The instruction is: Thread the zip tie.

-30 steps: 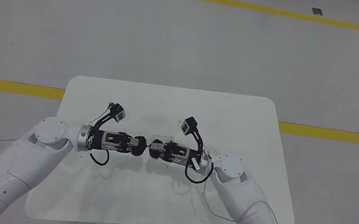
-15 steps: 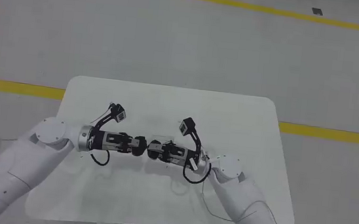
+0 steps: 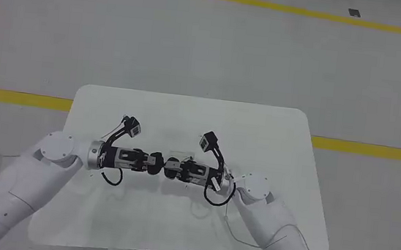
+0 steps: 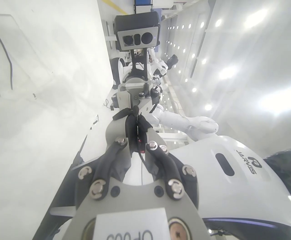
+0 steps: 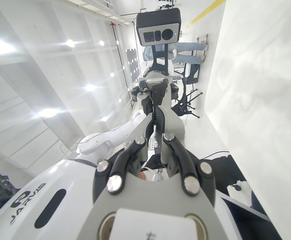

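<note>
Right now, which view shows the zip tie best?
The left wrist view: the zip tie is a thin black strip leaving the shut left pincer. In the right wrist view it cannot be told from the right pincer; from the top it is too small.

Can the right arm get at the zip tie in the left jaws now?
Probably yes: the right gripper faces the left gripper tip to tip, with nothing between it and the zip tie.

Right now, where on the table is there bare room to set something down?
Free: the table along its far edge beyond both grippers, and its right end. Crowded: the middle, where left gripper, holding the zip tie, meets right gripper tip to tip.
</note>
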`<state>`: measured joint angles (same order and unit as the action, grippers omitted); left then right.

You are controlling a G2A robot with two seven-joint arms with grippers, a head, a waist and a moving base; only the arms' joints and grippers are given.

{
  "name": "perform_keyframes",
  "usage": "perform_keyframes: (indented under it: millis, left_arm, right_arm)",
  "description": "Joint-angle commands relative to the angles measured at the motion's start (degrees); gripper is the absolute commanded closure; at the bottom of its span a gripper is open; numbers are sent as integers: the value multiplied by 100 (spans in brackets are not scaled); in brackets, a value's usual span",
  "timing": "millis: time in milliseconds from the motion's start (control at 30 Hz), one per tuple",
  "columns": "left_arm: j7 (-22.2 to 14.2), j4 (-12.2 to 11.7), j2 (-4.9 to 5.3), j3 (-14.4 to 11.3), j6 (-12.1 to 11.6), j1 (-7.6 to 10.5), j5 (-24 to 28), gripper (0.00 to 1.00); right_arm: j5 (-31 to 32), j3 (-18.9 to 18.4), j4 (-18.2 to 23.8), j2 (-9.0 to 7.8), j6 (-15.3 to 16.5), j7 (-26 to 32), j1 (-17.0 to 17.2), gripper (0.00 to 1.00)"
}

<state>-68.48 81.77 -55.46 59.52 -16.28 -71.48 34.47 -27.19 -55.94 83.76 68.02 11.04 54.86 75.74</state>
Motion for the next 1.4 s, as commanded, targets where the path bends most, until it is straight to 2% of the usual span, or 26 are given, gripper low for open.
perform_keyframes:
  millis: [0,267,333,367,700,867,967,1200,1267,1367]
  left_arm:
    - [0,-1,2,-7,2,0,1,100]
    - [3,-13,12,-22,-16,7,18,100]
    - [-10,-21,16,-18,-32,6,35,100]
    - [-16,-23,19,-14,-39,5,42,100]
    - [-50,10,53,44,-75,-25,60,100]
    - [6,15,64,63,-108,-52,76,100]
    - [52,116,62,20,-87,-59,5,100]
    - [52,116,62,20,-87,-59,5,100]
    - [185,128,57,8,-65,-73,-21,100]
    - [229,77,79,147,-189,-87,102,100]
  right_arm:
    - [0,3,0,0,-3,1,-1,100]
    - [8,5,4,-5,-25,-14,-2,100]
    - [-9,1,0,-5,-37,-36,2,51]
    - [-18,-2,-2,-5,-39,-52,5,0]
    - [-78,-266,23,-58,17,-200,107,0]
    - [-188,-448,69,-76,132,-564,265,0]
    - [-188,-448,69,-76,132,-564,265,0]
    - [-188,-448,69,-76,132,-564,265,0]
    - [-188,-448,69,-76,132,-564,265,0]
    - [-188,-448,69,-76,132,-564,265,0]
